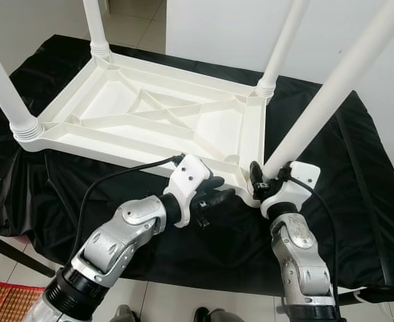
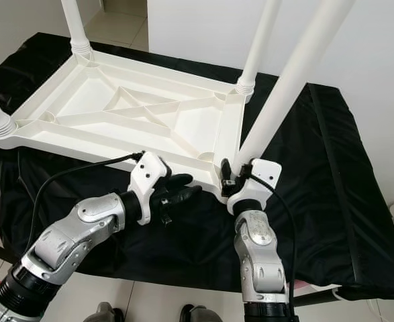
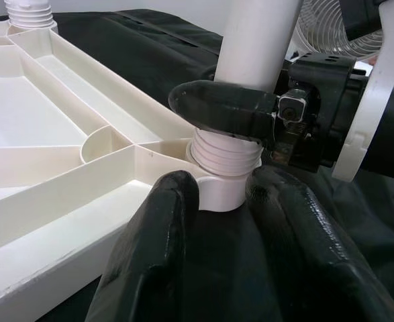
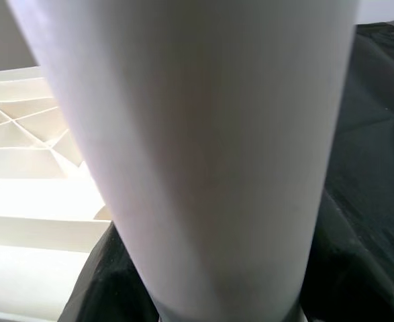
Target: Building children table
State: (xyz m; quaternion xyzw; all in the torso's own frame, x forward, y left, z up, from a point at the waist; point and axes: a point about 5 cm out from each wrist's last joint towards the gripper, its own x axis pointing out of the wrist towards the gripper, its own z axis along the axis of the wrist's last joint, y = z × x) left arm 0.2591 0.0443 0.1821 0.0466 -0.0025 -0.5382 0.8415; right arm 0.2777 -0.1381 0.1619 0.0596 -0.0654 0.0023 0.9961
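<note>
Cloth (image 1: pixel 358 201), black, one, covers the work surface. Tabletop (image 1: pixel 150 114), white, one, lies upside down on it. Legs, four, stand in the corner sockets: 7 o'clock (image 1: pixel 2 87), 11 o'clock (image 1: pixel 94 27), 1 o'clock (image 1: pixel 280 47), 5 o'clock (image 1: pixel 337 87). Right gripper (image 1: pixel 258 182) is closed around the 5 o'clock leg's base, just above its threaded collar. Left gripper (image 1: pixel 213 196), fingers (image 3: pixel 156 261) slightly apart and holding nothing, rests against that corner socket (image 3: pixel 220 191).
</note>
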